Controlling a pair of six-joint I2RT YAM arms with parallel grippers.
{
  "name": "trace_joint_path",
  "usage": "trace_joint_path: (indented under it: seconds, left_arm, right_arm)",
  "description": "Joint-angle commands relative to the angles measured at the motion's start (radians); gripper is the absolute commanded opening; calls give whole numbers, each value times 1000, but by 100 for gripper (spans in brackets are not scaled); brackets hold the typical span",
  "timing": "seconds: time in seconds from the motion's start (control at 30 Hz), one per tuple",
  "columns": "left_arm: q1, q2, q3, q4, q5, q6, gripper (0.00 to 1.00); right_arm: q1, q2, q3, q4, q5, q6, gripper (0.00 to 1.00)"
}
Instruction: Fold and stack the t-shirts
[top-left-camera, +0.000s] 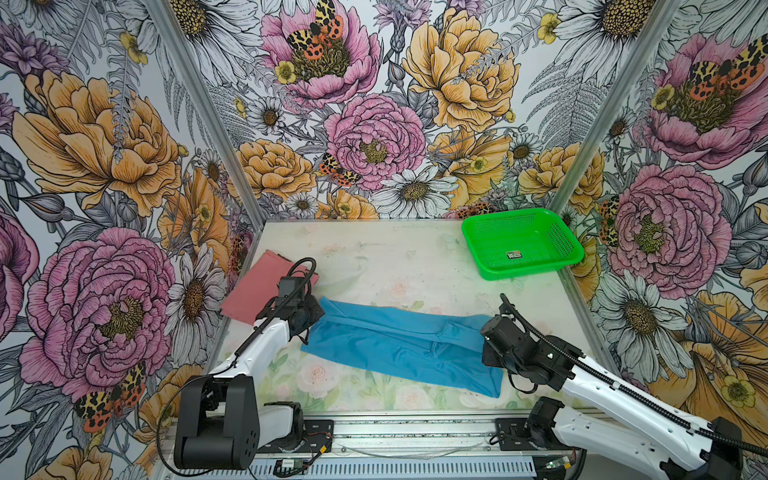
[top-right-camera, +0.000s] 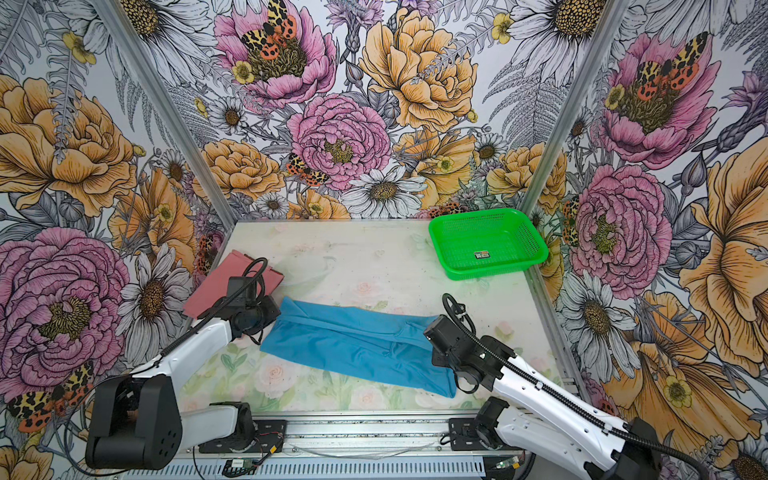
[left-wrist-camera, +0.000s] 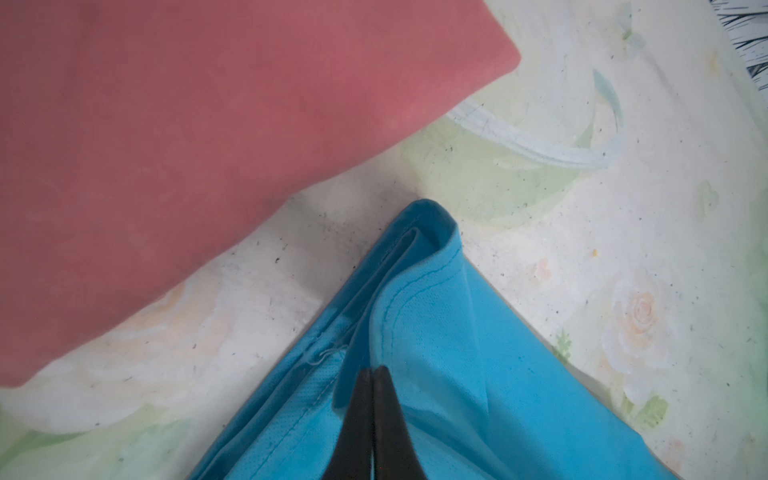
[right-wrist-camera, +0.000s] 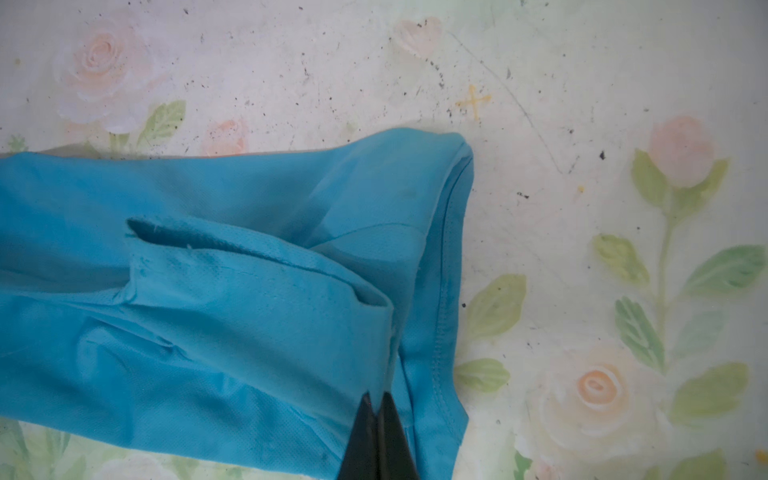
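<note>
Blue t-shirt (top-left-camera: 399, 345) lies flat centrally, long axis nine to three o'clock; your left gripper (left-wrist-camera: 372, 376) pinches its nine o'clock end, right gripper (right-wrist-camera: 377, 401) its three o'clock end. Pink t-shirt (top-left-camera: 253, 291) lies at ten o'clock.

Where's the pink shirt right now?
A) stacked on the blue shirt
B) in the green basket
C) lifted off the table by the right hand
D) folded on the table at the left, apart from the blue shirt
D: the pink shirt lies folded flat on the table at the left, the left wrist view shows bare table between it and the blue shirt, and the green basket holds no shirt.
</note>
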Motion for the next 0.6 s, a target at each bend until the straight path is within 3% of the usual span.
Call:
trace_joint_path:
  seconds: [0.0,0.43,0.5,0.57]
  left_arm:
    - [17,-45,-26,-20,-28,-2,0]
    - [42,-74,-73,-44,-17,9,1]
    - [42,-78,-75,-45,-10,8,28]
    - [43,-98,-69,-50,-5,2,55]
  right_arm:
    - [57,-8,-36,-44,63,116,0]
    - [210,35,-80,-70,72,215,0]
    - [227,54,-62,-73,73,209,7]
    - [247,60,-29,-85,84,202,31]
